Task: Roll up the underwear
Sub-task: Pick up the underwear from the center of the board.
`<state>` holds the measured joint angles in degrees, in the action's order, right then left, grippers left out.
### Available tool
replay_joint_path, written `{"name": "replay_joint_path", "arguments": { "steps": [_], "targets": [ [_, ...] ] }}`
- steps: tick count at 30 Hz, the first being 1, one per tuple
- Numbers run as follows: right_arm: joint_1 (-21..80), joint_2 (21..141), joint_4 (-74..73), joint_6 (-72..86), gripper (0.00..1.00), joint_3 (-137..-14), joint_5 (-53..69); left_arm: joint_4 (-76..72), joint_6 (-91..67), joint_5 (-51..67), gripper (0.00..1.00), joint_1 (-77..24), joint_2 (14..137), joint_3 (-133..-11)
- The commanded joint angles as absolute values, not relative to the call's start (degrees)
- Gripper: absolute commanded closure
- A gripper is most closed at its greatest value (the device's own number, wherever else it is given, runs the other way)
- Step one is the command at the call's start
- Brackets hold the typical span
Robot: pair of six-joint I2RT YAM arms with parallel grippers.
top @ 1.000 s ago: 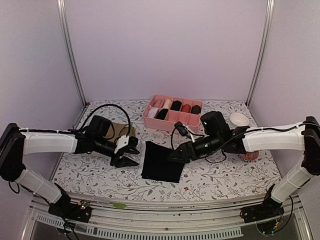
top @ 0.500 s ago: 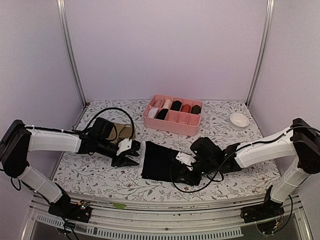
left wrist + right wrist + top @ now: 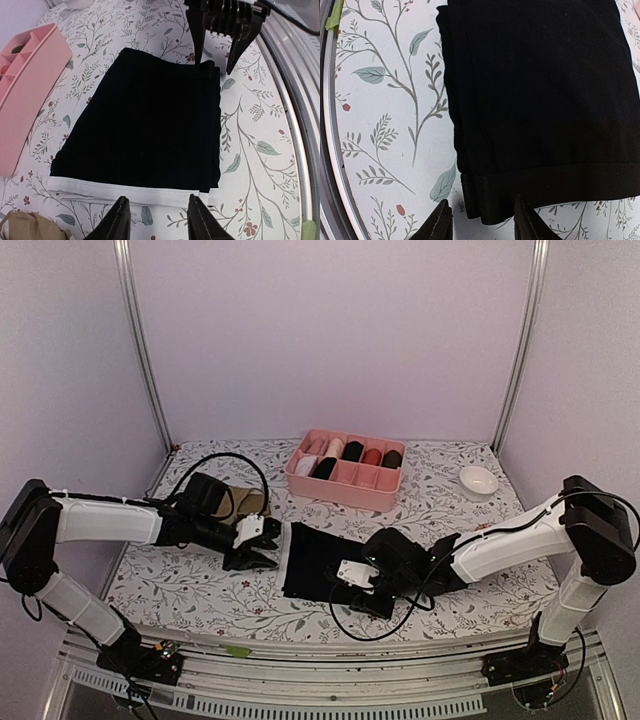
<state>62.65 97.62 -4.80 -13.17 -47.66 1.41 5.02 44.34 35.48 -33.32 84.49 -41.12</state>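
Black underwear (image 3: 318,562) with a white waistband lies flat and folded on the flowered table. It fills the left wrist view (image 3: 145,125) and the right wrist view (image 3: 535,95). My left gripper (image 3: 258,548) is open at the white waistband edge (image 3: 130,190), its fingers just short of it. My right gripper (image 3: 358,585) is open at the opposite black hem (image 3: 520,200), near the front right corner. Olive-brown underwear (image 3: 243,502) lies crumpled behind the left gripper.
A pink divided box (image 3: 345,472) holding several rolled items stands behind the underwear. A white bowl (image 3: 478,480) sits at the back right. The table's metal front edge (image 3: 330,660) runs close to the right gripper.
My right arm has swung from behind the underwear's right side down to its front right corner. My left gripper has shifted slightly toward the waistband.
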Motion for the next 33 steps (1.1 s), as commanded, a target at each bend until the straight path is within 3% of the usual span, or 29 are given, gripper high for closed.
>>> {"name": "replay_joint_path", "arguments": {
  "steps": [1,5,17,33],
  "targets": [
    [63.53,98.90,-5.19,-15.65,0.57,-49.15,-0.47,4.65,44.29,35.51,0.61,-32.61,85.29,-42.52],
    [63.70,101.84,-6.09,-16.49,0.59,-49.47,0.07,6.02,45.99,35.36,0.61,-32.51,85.88,-43.25],
    [63.79,103.02,-8.70,-17.32,1.00,-47.88,0.61,11.82,60.68,33.25,0.67,-34.40,86.58,-42.47],
    [63.75,101.38,-7.91,-16.09,1.00,-47.02,1.24,10.14,67.20,26.18,0.67,-41.78,91.93,-40.58]
  ]
}}
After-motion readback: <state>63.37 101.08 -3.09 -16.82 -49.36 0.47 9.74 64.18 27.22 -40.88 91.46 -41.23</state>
